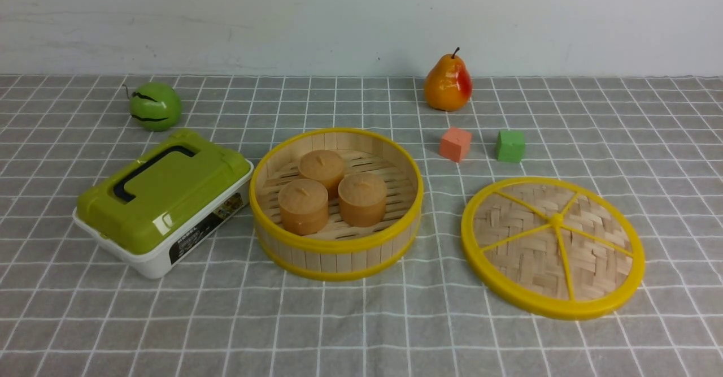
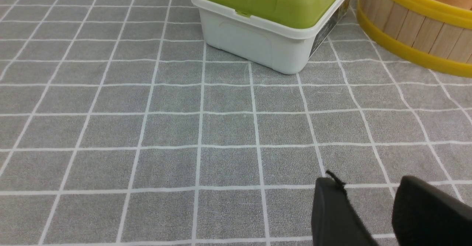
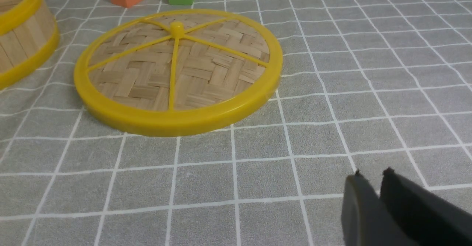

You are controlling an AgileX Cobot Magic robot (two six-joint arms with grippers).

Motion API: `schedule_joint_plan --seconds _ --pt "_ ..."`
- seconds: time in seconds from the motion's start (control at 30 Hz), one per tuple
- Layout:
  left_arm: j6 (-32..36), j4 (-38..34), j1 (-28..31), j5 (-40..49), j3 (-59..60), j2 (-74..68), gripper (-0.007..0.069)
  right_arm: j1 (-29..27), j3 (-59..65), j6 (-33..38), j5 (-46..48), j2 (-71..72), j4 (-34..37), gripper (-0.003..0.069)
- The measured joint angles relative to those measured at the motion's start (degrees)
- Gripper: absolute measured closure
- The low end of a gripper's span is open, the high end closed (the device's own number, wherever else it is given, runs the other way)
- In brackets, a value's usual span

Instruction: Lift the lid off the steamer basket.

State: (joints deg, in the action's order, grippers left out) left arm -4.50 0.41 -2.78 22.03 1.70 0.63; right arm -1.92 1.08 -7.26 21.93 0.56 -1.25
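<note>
Lid (image 1: 556,219) off already, flat on cloth, lower right of front view; basket (image 1: 339,262) at ctr. R gripper (image 3: 372,174): tips nearly together, nothing btwn; L gripper (image 2: 363,177): tips a bit apart, empty. Best: keep both arms clear, don't nudge lid.

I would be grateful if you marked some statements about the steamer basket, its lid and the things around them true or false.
1. The lid lies on the table, off the steamer basket. True.
2. The steamer basket holds two buns. False: it holds three.
3. The green-and-white box is to the left of the steamer basket. True.
4. The pear lies inside the steamer basket. False: it stands on the table, beyond the orange block.
5. The green block rests on the lid. False: it is on the table, beyond the lid.
</note>
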Motion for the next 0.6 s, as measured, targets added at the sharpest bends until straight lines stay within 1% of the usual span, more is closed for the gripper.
schedule_joint_plan --seconds 0.6 --pt "0.0 0.0 0.0 0.0 0.0 0.0 0.0386 0.0 0.0 0.0 0.0 0.0 0.2 0.0571"
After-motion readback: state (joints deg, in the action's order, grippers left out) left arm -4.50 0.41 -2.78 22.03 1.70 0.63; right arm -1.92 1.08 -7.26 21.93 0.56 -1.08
